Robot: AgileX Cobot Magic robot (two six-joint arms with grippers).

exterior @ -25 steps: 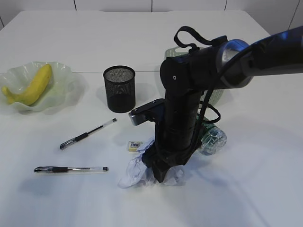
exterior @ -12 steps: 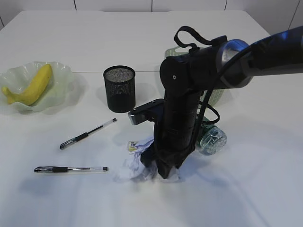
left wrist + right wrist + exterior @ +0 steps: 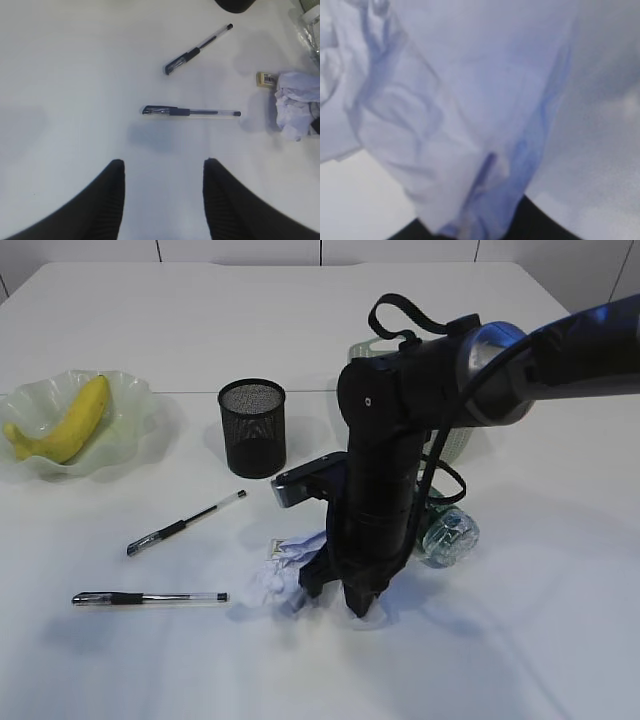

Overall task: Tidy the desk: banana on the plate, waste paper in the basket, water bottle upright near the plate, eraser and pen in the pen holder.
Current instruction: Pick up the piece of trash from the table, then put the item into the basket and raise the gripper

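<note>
- The right hand [image 3: 345,600] is at lower centre of the exterior frame, clenched on the crumpled waste paper [image 3: 275,580], which lies on the white worktop [image 3: 520,640]; the right wrist view is filled with creased paper [image 3: 445,100].
- The left hand [image 3: 162,200] hangs released above bare worktop at the bottom of its wrist view, fingers [image 3: 107,200] apart and holding nothing.
- The banana [image 3: 65,420] lies on the plate [image 3: 130,425] at upper left.
- 2 pens lie left of the paper: pen 1 [image 3: 187,523] slanted, pen 2 [image 3: 150,598] level below it.
- The eraser [image 3: 266,78] is just beside the paper.
- The pen holder [image 3: 252,427] stands upright at centre.
- The water bottle [image 3: 450,535] lies on its side right of the arm.
</note>
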